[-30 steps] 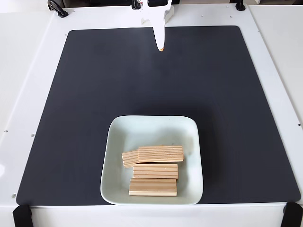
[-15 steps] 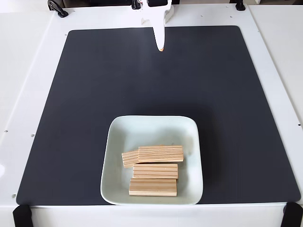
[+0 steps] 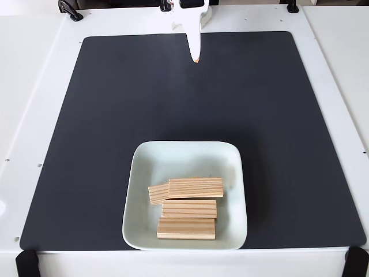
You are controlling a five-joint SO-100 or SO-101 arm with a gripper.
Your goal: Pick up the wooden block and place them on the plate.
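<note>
Light wood with striped grain is seen in four blocks, all lying inside the plate [image 3: 144, 167], a pale mint-white square dish with rounded corners set on the near part of a black mat [image 3: 115, 104]. One block [image 3: 186, 228] lies flat by the plate's near rim. A second block [image 3: 189, 208] lies just behind it, and a third block [image 3: 196, 187] lies behind that, set slightly to the right. The fourth block [image 3: 157, 194] is tilted and is partly covered by the third, with its left end showing. The far third of the plate is left bare.

At the far edge of the mat, well apart from the plate, the white gripper [image 3: 196, 59] is seen pointing down toward the mat. Its fingers are drawn together into a single narrow tip, with no gap visible and nothing held. The mat is laid on a white table [image 3: 34, 69].
</note>
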